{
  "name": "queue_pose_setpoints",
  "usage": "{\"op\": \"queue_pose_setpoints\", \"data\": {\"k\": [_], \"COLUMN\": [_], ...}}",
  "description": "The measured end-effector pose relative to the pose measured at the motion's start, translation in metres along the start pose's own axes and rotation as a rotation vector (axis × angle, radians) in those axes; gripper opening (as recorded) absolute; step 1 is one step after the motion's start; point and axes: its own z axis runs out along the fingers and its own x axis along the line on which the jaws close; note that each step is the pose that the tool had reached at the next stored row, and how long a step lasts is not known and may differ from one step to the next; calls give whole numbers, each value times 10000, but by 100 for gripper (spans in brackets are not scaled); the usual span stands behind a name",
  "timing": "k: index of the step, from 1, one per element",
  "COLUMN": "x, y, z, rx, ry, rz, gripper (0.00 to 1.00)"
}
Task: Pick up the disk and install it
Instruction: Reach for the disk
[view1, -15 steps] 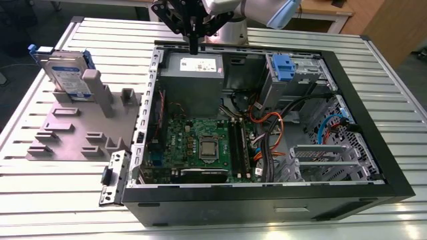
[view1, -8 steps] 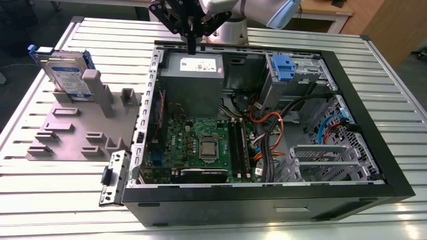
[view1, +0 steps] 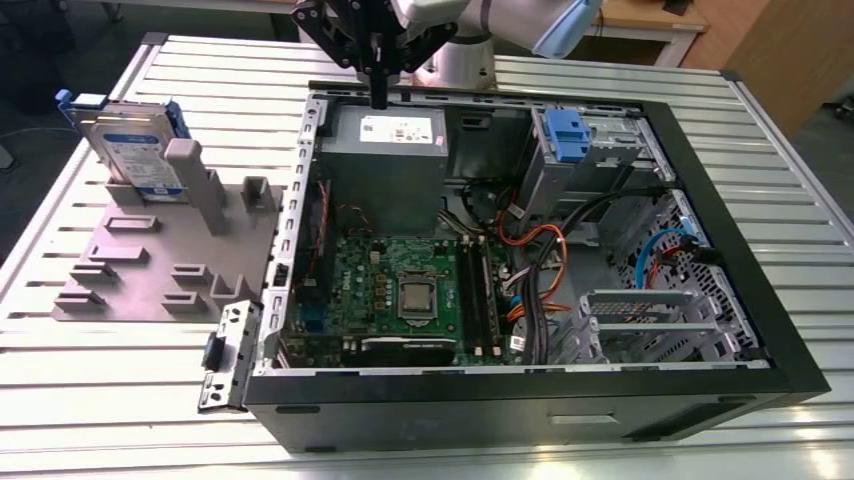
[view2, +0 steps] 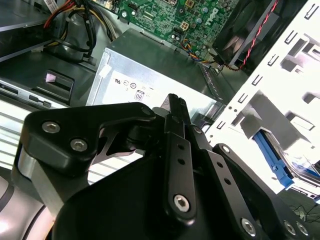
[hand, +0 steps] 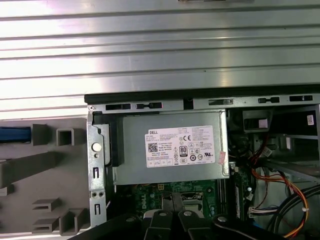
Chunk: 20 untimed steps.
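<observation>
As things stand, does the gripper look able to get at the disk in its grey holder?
Probably yes. The disk stands on edge in the holder outside the computer case, its top uncovered; the gripper hangs above the case, with nothing between them.

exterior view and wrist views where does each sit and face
Exterior view: off the arm, looking down on the open case, disk and gripper.
First wrist view: on the wrist, facing the power supply; gripper links show.
Second wrist view: on the wrist, looking past the gripper.
Both wrist views share the power supply.
</observation>
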Motion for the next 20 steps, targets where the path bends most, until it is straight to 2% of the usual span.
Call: {"op": "queue_pose_setpoints", "data": {"k": [20], "x": [31], "y": [-2], "z": [1], "rx": [0], "ry": [1], "rz": [2], "gripper": [11]}}
